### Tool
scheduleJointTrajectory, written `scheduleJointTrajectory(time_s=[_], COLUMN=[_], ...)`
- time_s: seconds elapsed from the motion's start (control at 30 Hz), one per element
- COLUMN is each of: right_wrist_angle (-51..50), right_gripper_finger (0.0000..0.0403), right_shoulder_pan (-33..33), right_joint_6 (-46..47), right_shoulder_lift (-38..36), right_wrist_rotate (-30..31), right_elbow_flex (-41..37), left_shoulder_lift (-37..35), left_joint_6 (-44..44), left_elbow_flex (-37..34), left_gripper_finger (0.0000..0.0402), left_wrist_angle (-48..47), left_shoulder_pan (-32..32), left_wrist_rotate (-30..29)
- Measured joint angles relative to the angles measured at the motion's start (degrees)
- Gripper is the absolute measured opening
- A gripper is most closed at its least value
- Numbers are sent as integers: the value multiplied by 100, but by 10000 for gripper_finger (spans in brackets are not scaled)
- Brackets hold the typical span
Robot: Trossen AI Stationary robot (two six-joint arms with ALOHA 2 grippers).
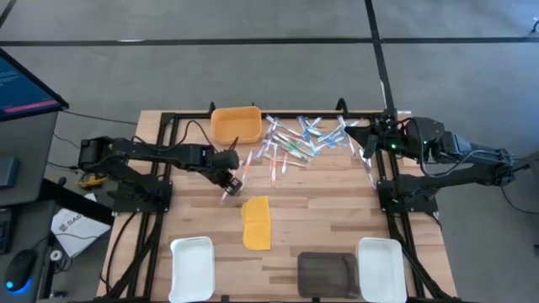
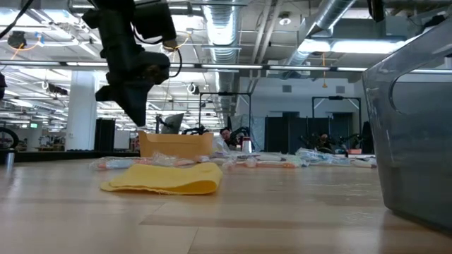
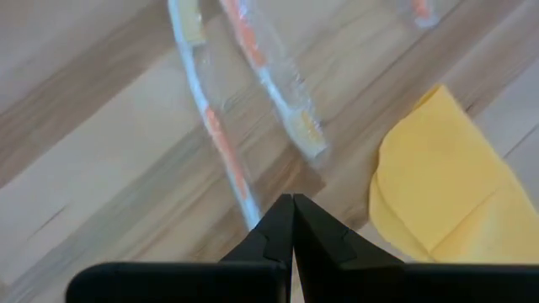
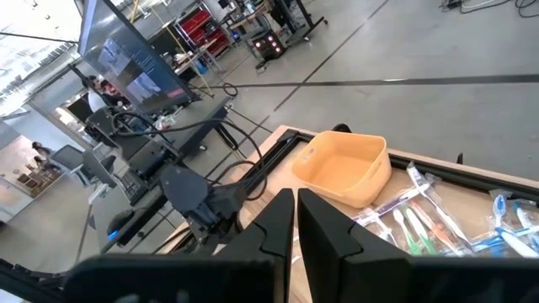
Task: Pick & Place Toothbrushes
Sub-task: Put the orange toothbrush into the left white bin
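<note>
Left gripper jaws shut beside orange toothbrush

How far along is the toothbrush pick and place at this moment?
Nothing looks placed: the white trays show nothing in them. In hand: nothing; the left gripper is shut above the wrapped orange toothbrushes. Left: the toothbrush pile beside the orange bin. The right gripper waits, shut.
</note>
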Motion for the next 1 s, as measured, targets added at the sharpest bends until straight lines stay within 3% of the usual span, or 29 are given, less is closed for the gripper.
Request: scheduleJointTrajectory(time_s=[0.27,0.8,1.0], right_wrist_angle=[0,-13,-48], right_gripper_finger=[17,17,17], right_shoulder_pan=[0,0,-2], right_joint_6=[15,15,15], right_shoulder_lift=[0,0,0], right_wrist_rotate=[0,0,-2], right_elbow_flex=[0,0,2], left_shoulder_lift=[0,4,215], left_joint_6=[-260,-242,-99], left_elbow_flex=[-42,-42,-45], left_gripper_finger=[2,4,39], left_wrist_angle=[873,750,717], left_shoulder_pan=[5,141,217], left_wrist_rotate=[-24,-310,-300])
